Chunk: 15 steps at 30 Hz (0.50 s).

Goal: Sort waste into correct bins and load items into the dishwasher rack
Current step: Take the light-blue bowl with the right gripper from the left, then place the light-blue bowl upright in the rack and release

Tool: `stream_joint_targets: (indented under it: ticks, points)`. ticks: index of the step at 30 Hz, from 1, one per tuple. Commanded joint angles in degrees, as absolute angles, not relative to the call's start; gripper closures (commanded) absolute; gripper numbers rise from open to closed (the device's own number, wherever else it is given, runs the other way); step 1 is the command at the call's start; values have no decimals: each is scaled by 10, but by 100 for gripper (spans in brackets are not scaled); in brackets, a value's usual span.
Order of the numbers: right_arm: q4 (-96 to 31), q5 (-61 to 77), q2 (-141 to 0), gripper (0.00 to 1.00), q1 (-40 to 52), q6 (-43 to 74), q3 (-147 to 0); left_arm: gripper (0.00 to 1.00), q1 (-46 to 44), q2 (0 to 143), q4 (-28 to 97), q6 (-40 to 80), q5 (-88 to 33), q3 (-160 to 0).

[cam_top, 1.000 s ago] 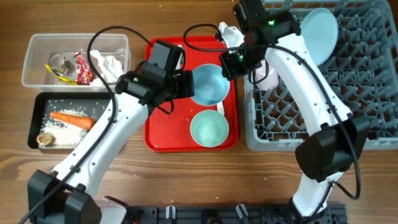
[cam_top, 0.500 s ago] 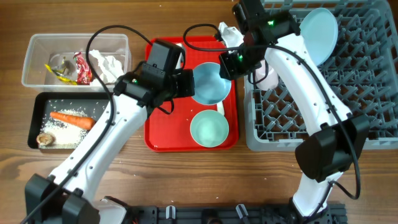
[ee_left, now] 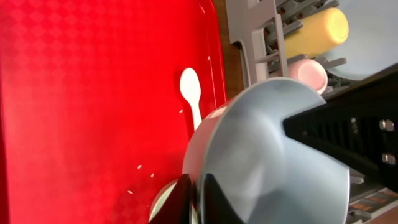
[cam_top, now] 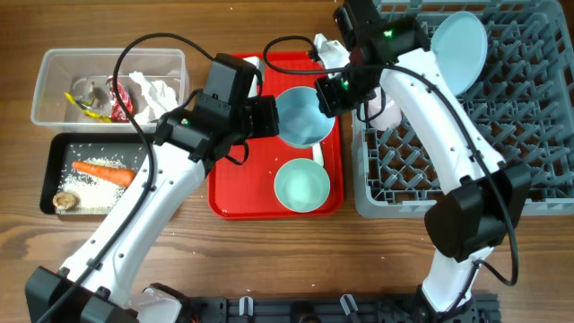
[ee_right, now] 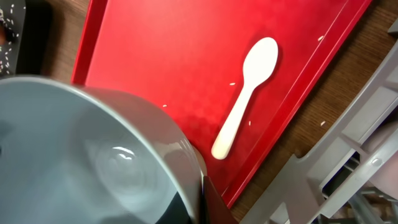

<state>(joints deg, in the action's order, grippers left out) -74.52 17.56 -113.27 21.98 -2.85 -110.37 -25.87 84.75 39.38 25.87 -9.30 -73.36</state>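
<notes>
Evidently the raised bowl (cam_top: 300,118) hangs tilted over the red tray (cam_top: 231,188), mid-bench toward the far edge. The left fingers (ee_left: 212,200) are letting go of its left rim. The right fingers (ee_right: 205,202) sit at the rim facing the dishwasher rack (cam_top: 538,193), and I cannot tell if they grip. The right arm is nearer the rack, and the white spoon (ee_right: 245,99) lies beneath.

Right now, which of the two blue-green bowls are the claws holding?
The rear bowl, pinched at its rim by the right claw as the left claw lets go. The front bowl sits untouched on the red tray.
</notes>
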Motion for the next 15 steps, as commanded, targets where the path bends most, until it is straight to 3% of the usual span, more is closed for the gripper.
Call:
stream_joint_targets:
  ticks: [1, 3, 5, 10, 15]
  points:
    - [-730, 192, -1114, 96, 207, -11, -1119, 67, -256, 837, 393, 259, -98, -743]
    - [-726, 190, -1099, 96, 189, -8, -1122, 50, -256, 835, 391, 259, -98, -743]
    - [-732, 165, -1084, 96, 161, 20, -1122, 44, -250, 828, 390, 259, -98, -743]
    - [-788, 13, -1072, 96, 84, 78, -1122, 44, -206, 809, 397, 259, -98, -743]
    - [-853, -186, -1072, 95, 13, 183, -1121, 51, -170, 807, 414, 259, -98, -743]
